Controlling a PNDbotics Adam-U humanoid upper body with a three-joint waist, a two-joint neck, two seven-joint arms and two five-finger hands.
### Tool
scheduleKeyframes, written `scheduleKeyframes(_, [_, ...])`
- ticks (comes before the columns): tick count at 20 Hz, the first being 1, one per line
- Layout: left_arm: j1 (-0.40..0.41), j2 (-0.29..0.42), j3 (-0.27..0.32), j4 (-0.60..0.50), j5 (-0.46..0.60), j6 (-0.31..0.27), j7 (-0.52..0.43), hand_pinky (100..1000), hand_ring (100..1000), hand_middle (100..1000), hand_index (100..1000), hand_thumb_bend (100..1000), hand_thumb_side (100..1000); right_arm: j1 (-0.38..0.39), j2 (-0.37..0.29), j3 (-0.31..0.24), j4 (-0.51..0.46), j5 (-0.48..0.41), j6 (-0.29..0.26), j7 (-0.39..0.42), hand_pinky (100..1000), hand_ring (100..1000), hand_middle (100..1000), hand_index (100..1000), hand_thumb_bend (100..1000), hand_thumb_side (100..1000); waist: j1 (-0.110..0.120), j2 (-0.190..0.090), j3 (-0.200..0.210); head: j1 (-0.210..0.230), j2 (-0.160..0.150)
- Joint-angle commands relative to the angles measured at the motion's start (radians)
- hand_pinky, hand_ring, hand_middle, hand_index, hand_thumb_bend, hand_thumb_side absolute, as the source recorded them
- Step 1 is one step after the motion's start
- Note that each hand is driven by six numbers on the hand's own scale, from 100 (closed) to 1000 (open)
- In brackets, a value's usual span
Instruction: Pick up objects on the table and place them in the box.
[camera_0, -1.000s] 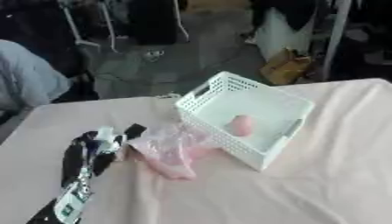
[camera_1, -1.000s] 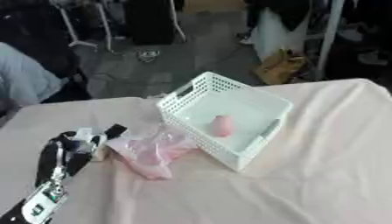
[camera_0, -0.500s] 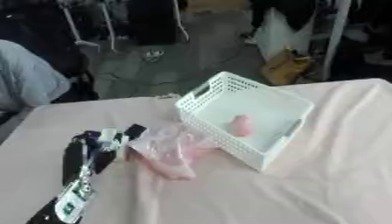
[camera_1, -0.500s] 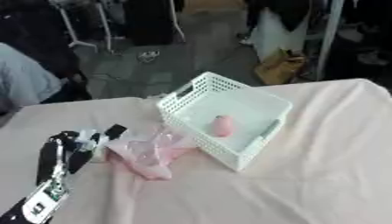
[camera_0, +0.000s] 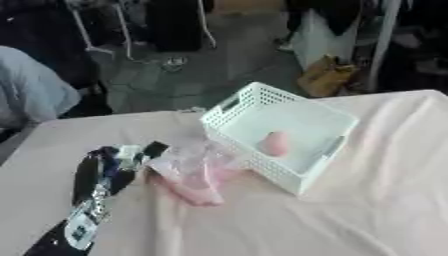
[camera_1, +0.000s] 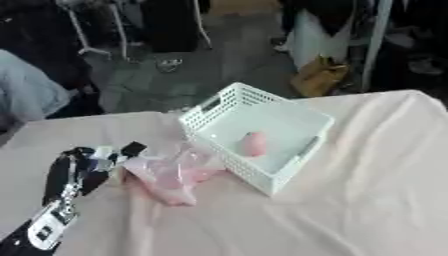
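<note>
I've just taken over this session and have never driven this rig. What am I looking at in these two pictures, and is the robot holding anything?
Both pictures come from the robot's head, its left and right eyes looking down at the same moment, so they nearly match. The black arm coming in at lower left is the robot's own left arm, ending in its left hand. The hand reaches a pale pink bag-like bundle lying on the table, which has a pinkish cloth over it. Whether the fingers have closed on the bundle I cannot tell. Beside the bundle stands the white box, with one small pink object already inside. The right hand is not in view.
</note>
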Motion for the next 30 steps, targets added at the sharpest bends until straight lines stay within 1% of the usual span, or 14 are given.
scheduleKeyframes(1, [0.002,-0.019,-0.032,0.033,-0.06,0.009,-0.088,278,556,501,710,620,532,-0.015,-0.015,-0.006,-0.015,-0.009,-0.001,0.0,851,926,832,840,100,777,-0.008,0.0,-0.004,0.0,0.001])
scheduleKeyframes(2, [-0.001,-0.02,-0.032,0.035,-0.076,0.011,-0.101,278,556,501,710,620,532,-0.015,-0.015,-0.006,-0.015,-0.01,0.0,0.001,851,926,832,840,100,777,-0.008,0.0,-0.004,0.001,0.0])
scheduleKeyframes(4, [-0.008,-0.023,-0.027,0.038,-0.096,0.019,-0.109,237,522,467,680,608,526,-0.015,-0.014,-0.005,-0.015,-0.011,0.001,0.003,851,926,832,840,100,778,-0.008,0.0,-0.004,0.001,-0.001])
scheduleKeyframes(5, [-0.01,-0.025,-0.026,0.04,-0.101,0.024,-0.108,186,483,422,637,592,517,-0.015,-0.014,-0.005,-0.015,-0.011,0.001,0.004,851,926,832,840,100,778,-0.008,0.0,-0.004,0.001,-0.001])
scheduleKeyframes(8, [-0.016,-0.03,-0.025,0.049,-0.111,0.036,-0.097,169,470,407,622,581,514,-0.015,-0.013,-0.003,-0.015,-0.012,0.001,0.007,851,926,832,840,100,778,-0.008,0.0,-0.004,0.0,0.0])
scheduleKeyframes(9, [-0.017,-0.031,-0.024,0.052,-0.111,0.039,-0.094,106,421,352,551,550,501,-0.015,-0.013,-0.003,-0.015,-0.012,0.001,0.007,851,926,832,840,100,776,-0.008,0.0,-0.004,0.0,0.0])
scheduleKeyframes(10, [-0.02,-0.033,-0.023,0.058,-0.11,0.044,-0.09,100,396,326,524,530,496,-0.014,-0.013,-0.003,-0.015,-0.013,0.002,0.008,851,927,832,840,100,776,-0.008,0.0,-0.003,0.001,0.0])
scheduleKeyframes(11, [-0.022,-0.034,-0.022,0.063,-0.108,0.046,-0.086,100,364,295,490,481,487,-0.014,-0.013,-0.003,-0.015,-0.013,0.002,0.009,852,927,832,840,100,775,-0.008,0.0,-0.003,0.001,-0.001])
scheduleKeyframes(14, [-0.027,-0.037,-0.021,0.075,-0.102,0.049,-0.079,100,349,280,474,465,486,-0.014,-0.013,-0.004,-0.015,-0.013,0.002,0.009,852,927,832,839,100,775,-0.008,0.0,-0.003,0.002,-0.001])
scheduleKeyframes(16, [-0.029,-0.039,-0.021,0.08,-0.094,0.048,-0.076,100,272,208,404,408,491,-0.013,-0.013,-0.004,-0.015,-0.012,0.003,0.009,852,927,832,840,100,773,-0.008,0.0,-0.003,0.003,-0.001])
scheduleKeyframes(20, [-0.031,-0.04,-0.021,0.083,-0.069,0.04,-0.071,100,210,147,349,319,501,-0.013,-0.014,-0.006,-0.015,-0.01,0.005,0.005,852,928,832,840,100,769,-0.008,-0.002,-0.005,0.006,0.003])
scheduleKeyframes(23, [-0.031,-0.037,-0.026,0.079,-0.058,0.033,-0.075,100,185,123,338,300,491,-0.013,-0.014,-0.007,-0.015,-0.01,0.006,0.003,851,928,832,840,100,768,-0.007,-0.004,-0.006,0.006,0.004])
scheduleKeyframes(24, [-0.032,-0.035,-0.028,0.076,-0.058,0.031,-0.078,100,166,106,335,308,480,-0.012,-0.014,-0.007,-0.015,-0.01,0.007,0.003,852,927,832,840,100,768,-0.007,-0.005,-0.006,0.008,0.005])
scheduleKeyframes(30, [-0.033,-0.03,-0.033,0.061,-0.067,0.03,-0.101,100,128,100,329,323,458,-0.012,-0.015,-0.008,-0.015,-0.013,0.007,0.002,851,928,832,840,100,768,-0.007,-0.006,-0.007,0.01,0.005])
